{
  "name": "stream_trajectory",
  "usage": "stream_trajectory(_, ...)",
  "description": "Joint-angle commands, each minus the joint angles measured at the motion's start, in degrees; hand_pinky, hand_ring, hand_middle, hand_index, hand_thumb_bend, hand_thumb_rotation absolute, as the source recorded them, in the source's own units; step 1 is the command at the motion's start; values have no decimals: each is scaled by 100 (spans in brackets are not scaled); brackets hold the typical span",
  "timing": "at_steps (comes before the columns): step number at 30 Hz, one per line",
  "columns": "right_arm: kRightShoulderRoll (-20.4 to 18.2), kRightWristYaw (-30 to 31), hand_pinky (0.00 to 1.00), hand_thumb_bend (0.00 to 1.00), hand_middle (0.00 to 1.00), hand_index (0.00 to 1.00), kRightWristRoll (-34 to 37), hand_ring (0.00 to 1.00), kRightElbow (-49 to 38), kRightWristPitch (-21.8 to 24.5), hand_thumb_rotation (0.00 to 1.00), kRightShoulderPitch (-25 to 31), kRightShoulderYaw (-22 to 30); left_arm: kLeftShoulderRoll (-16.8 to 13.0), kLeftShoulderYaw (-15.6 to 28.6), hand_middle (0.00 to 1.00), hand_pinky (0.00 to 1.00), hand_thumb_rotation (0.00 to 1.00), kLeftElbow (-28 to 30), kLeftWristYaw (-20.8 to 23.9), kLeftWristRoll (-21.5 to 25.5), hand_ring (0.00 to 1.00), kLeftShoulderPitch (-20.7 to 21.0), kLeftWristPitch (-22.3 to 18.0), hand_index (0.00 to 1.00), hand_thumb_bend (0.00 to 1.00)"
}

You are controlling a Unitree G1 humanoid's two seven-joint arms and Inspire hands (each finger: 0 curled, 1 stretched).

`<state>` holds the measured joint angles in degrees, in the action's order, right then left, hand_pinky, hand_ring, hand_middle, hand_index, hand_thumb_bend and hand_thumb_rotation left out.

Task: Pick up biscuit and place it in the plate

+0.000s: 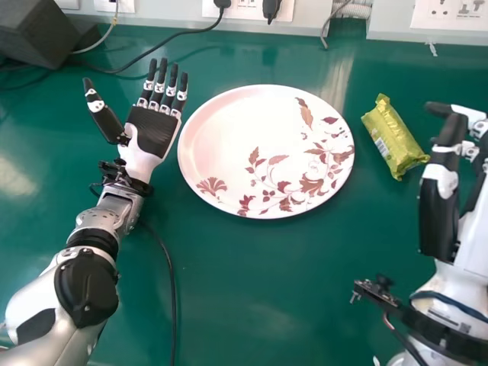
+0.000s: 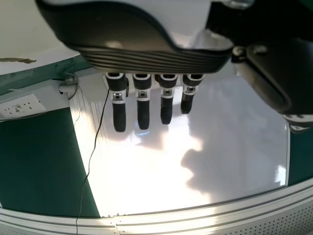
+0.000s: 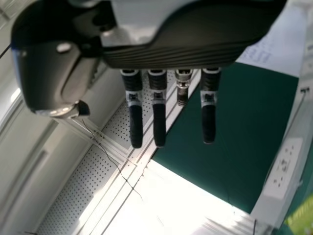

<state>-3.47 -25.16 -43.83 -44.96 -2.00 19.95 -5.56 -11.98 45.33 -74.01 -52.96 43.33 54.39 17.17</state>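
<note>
Biscuit: 1 packet (image 1: 395, 137), yellow-green, lying at a slant on the table (image 1: 290, 282), right of the plate and apart from it. Plate: 1 (image 1: 184, 156), round, pale pink, with red-brown leaf and flower print. Hands: 2. Right hand (image 1: 438, 206) is at the packet's right, fingers extended, wide, holding nothing; it is not touching the packet. Left hand (image 1: 152, 131) is just left of the plate, palm up, fingers straight and spread, holding nothing.

Plugs: 2, black (image 1: 222, 3) (image 1: 271, 8), at the wall (image 1: 309, 17) along the table's far edge. Box: 1, dark (image 1: 38, 30), far left corner.

Room: a strip of green tabletop separates plate rim and packet; another runs between plate and wall. The broadest stretch lies on the near side of the plate, between the two arms.
</note>
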Motion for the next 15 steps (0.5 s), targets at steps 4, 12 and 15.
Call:
stream_trajectory(4,-320,43,54,60,67,63,-490,64,-288,458,41,-418,67,88,-34,94,79,70,-65,19,-50,89,-137,-7,100,100)
stream_trajectory(12,-128,698,54,60,67,65,-1179,64,-531,1175,43,-908,229,120,-24,98,83,65,-69,15,-30,93,-140,23,100,100)
stream_trajectory(15,-101,967,54,59,68,66,-1522,64,-541,1409,44,-1144,309,135,-22,99,85,59,-65,9,-25,95,-146,24,100,100)
